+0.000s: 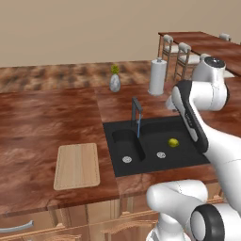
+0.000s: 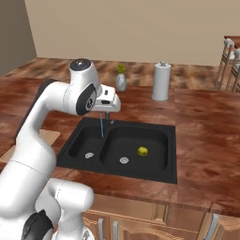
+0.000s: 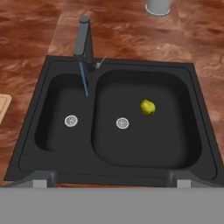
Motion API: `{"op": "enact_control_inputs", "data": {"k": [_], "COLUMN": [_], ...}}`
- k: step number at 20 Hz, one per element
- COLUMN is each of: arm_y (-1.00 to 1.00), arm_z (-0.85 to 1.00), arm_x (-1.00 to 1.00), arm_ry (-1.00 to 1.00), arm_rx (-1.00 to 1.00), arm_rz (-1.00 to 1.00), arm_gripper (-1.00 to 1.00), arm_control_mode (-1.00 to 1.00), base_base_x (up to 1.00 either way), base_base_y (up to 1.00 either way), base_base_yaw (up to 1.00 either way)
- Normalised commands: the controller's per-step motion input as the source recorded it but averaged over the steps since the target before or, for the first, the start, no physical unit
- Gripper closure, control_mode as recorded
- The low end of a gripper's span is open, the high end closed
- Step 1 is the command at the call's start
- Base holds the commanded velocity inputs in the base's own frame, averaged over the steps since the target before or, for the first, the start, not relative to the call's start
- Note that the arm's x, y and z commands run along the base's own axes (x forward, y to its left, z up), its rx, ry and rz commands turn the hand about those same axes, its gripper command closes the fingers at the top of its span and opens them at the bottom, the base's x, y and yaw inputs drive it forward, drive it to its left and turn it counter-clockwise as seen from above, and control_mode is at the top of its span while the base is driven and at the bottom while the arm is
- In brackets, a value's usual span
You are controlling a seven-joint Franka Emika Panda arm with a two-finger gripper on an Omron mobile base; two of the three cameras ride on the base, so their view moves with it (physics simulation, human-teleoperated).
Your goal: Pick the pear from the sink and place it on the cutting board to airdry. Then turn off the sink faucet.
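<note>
Nearest the hand camera, the front rim of the black sink (image 3: 113, 177) runs across the bottom of the view, with the two dark fingertips (image 3: 41, 180) rising at its lower corners, set wide apart with nothing between them. Past the rim lie the two basins, the narrow one at nine o'clock and the wide one at three o'clock, each with a round silver drain (image 3: 122, 123) on its floor. The pear (image 3: 148, 106) lies on the floor of the wide basin, at about two o'clock from that basin's drain and just beside it, touching nothing else. The sink faucet (image 3: 83, 41) stands at the back rim, at about eleven o'clock in the hand view, and a thin blue water stream (image 3: 84, 81) falls from its spout into the narrow basin. In the left base view the cutting board (image 1: 77, 165) lies flat on the wooden counter (image 1: 37, 122), at nine o'clock from the sink and well apart from the pear. Behind the sink stand a grey vase with a yellow flower (image 1: 115, 81) and a paper towel roll (image 1: 157, 76).
</note>
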Motion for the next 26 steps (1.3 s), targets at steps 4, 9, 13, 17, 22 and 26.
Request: {"op": "enact_control_inputs", "data": {"k": [4, 9, 13, 17, 22, 26], "arm_y": [-0.3, -0.27, -0.14, -0.12, -0.14, -0.15], "arm_z": [0.0, -0.09, -0.27, -0.32, -0.44, -0.33], "arm_x": [0.0, 0.0, 0.0, 0.0, 0.01, 0.01], "arm_ry": [0.01, 0.05, 0.0, 0.0, 0.02, 0.04], "arm_rx": [0.0, 0.0, 0.0, 0.0, 0.0, 0.0], "arm_rz": [0.0, 0.0, 0.0, 0.0, 0.0, 0.0], "arm_gripper": [-1.0, -1.0, -1.0, -1.0, -1.0, -1.0], "arm_control_mode": [-1.0, -1.0, -1.0, -1.0, -1.0, -1.0], "base_base_x": [0.0, 0.0, 0.0, 0.0, 0.0, 0.0], "base_base_y": [0.0, 0.0, 0.0, 0.0, 0.0, 0.0], "base_base_yaw": [0.0, 0.0, 0.0, 0.0, 0.0, 0.0]}}
